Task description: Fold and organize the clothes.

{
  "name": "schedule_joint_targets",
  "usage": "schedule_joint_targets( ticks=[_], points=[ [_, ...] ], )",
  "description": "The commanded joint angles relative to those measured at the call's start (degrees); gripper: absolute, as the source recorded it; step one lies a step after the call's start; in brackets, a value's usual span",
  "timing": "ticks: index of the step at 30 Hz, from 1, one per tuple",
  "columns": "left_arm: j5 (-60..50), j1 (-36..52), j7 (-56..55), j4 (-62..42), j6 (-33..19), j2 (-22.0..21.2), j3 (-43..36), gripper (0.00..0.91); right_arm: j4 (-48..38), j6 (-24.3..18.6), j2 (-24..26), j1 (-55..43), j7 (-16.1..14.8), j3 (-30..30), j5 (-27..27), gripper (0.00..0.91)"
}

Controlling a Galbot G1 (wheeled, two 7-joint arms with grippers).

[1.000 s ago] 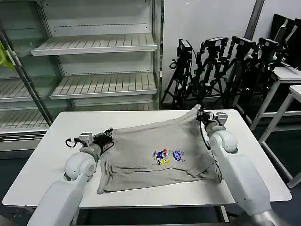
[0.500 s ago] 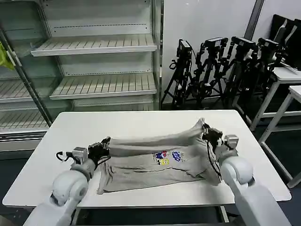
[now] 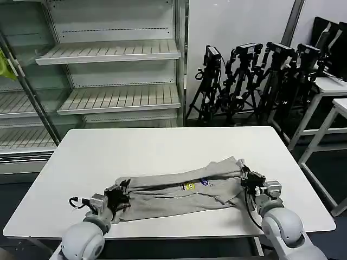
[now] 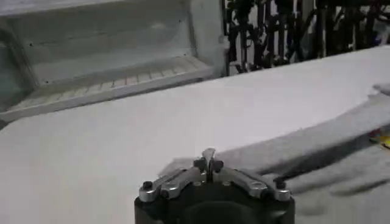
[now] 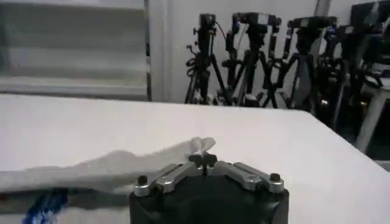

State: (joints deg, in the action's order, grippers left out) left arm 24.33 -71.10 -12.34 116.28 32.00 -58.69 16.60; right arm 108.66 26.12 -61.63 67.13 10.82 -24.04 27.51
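The light grey T-shirt (image 3: 179, 189) lies partly folded lengthwise across the near part of the white table (image 3: 152, 146), its small coloured print (image 3: 195, 184) showing on top. My left gripper (image 3: 120, 192) is shut on the shirt's left edge, low over the table. My right gripper (image 3: 245, 176) is shut on the shirt's right edge. In the left wrist view the gripper (image 4: 208, 159) pinches a thin fold of the grey cloth (image 4: 317, 152). In the right wrist view the gripper (image 5: 202, 152) holds a bunched bit of the shirt (image 5: 91, 167), with the blue print (image 5: 46, 204) beside it.
Empty white shelves (image 3: 108, 51) stand behind the table at the left. A row of black tripods (image 3: 255, 81) stands at the back right, with another white table (image 3: 331, 86) beyond. The far half of the work table is bare.
Both grippers have pulled the shirt's far edge toward the near side and lowered it, folding the shirt over itself. The raised cloth is still held up off the table.
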Motion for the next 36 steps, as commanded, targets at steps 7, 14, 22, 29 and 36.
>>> schedule_joint_targets(
  ticks=[7, 14, 22, 29, 36],
  points=[
    [-4.1, -2.5, -1.2, 1.5, 0.3, -1.6, 1.1, 0.907, 6.9, 1.8, -2.2, 5.4, 0.7, -1.4, -1.5, 0.907],
    [-2.4, -7.9, -4.7, 7.8, -0.5, -4.9, 5.0, 0.907, 15.6, 0.8, -2.7, 11.3, 1.4, -4.5, -2.1, 0.907],
    [6.0, -13.9, -9.2, 9.5, -1.9, -10.8, 7.9, 0.907, 20.8, 0.3, -4.4, 17.8, 1.4, -7.9, -2.5, 0.907],
    [8.9, -10.9, -9.7, 4.1, -2.4, -13.5, 5.8, 0.907, 20.9, 0.0, -5.7, 19.2, 1.6, -8.1, -3.2, 0.907],
    [13.9, -9.4, -9.9, 2.4, -2.2, -14.9, 4.5, 0.202, 21.7, -0.2, -6.2, 20.6, 1.8, -8.3, -3.4, 0.907]
  ],
)
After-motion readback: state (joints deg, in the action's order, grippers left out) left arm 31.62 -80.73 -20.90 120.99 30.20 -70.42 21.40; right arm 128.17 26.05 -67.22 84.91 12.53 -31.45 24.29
